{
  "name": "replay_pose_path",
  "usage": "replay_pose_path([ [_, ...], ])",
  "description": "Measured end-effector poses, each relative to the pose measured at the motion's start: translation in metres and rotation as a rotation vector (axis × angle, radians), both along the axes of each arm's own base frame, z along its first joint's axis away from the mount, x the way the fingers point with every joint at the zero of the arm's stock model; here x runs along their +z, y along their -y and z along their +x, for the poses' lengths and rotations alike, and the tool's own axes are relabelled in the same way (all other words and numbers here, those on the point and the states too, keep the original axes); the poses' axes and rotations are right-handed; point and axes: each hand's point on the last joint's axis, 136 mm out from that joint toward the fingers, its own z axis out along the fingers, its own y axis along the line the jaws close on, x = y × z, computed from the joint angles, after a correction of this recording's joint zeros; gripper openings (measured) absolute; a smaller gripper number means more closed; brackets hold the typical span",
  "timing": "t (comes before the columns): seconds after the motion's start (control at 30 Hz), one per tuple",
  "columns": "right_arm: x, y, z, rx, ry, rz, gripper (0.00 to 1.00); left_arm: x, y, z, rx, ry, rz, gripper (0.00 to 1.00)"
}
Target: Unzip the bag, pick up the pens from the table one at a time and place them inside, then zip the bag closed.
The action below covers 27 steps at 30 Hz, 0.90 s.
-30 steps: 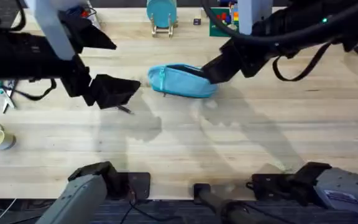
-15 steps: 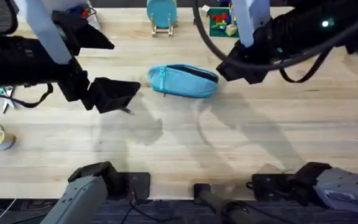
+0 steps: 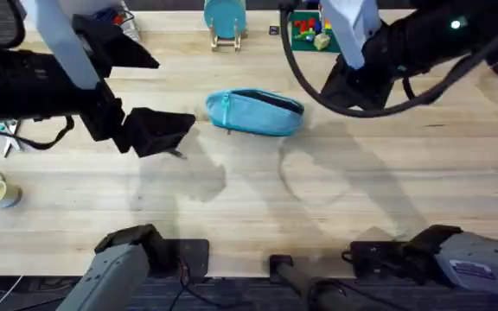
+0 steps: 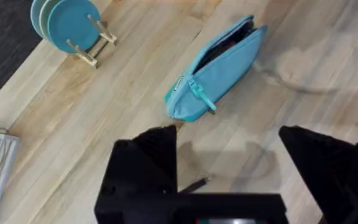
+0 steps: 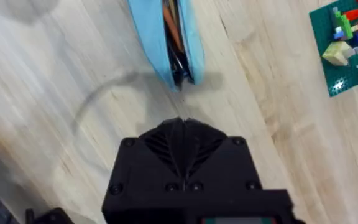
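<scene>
While open, left tool [image 4: 229, 168] seemingly straddles pen [image 4: 194, 185].

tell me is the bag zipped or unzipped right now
Unzipped: the bag gapes along its top in the right wrist view, with dark and orange items visible inside.

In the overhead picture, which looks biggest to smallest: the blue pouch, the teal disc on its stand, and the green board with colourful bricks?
1. The blue pouch, clearly largest.
2. and 3. The teal disc and green board look alike; both are partly cut off or covered, so I won't rank them.
</scene>
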Motion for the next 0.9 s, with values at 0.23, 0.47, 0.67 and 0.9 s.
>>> replay_pose_path([
  [0.23, -0.019, 0.000, 0.007, 0.041, -0.045, -0.037, 0.030, 0.000, 0.000, 0.000, 0.000, 0.000, 0.000, 0.994],
  [0.47, -0.033, -0.005, 0.009, 0.079, -0.129, 0.029, 0.030, 0.000, 0.000, -0.001, 0.000, -0.004, -0.001, 0.994],
  [0.67, -0.042, -0.003, 0.016, 0.104, -0.173, 0.074, 0.030, 0.000, 0.000, -0.001, 0.000, -0.004, -0.001, 0.993],
  [0.9, -0.058, -0.010, 0.023, 0.132, -0.226, 0.121, 0.031, 0.000, 0.000, -0.001, 0.000, -0.004, -0.001, 0.994],
])
